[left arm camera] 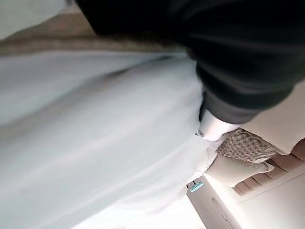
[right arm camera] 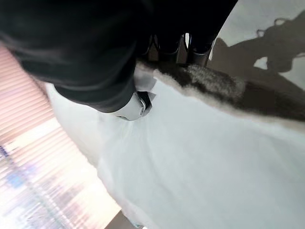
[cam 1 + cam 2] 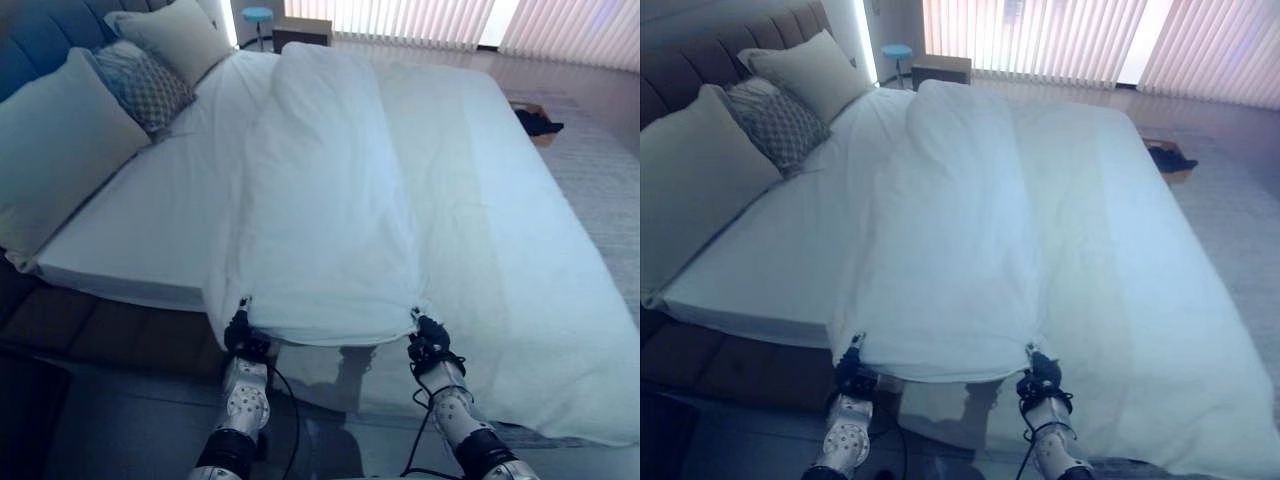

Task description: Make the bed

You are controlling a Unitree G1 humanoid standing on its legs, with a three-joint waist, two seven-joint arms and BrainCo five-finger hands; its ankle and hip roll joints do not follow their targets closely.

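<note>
A white duvet (image 3: 330,210) lies folded lengthwise down the middle of the bed (image 3: 140,240), its near edge hanging over the bed's side. My left hand (image 3: 243,338) is shut on the duvet's near left corner. My right hand (image 3: 428,345) is shut on the near right corner. Both hands are just past the mattress edge, about a duvet-fold's width apart. In the right wrist view my thumb (image 2: 136,106) presses the white cloth (image 2: 214,162). The left wrist view has the duvet (image 1: 95,138) bunched under the hand's dark cover.
Pillows (image 3: 60,150) lean on the headboard at the left, among them a patterned one (image 3: 145,85) and a pale one (image 3: 180,35). A box holding dark shoes (image 3: 535,122) sits on the floor beyond the bed. A small stool (image 3: 257,16) stands by the blinds.
</note>
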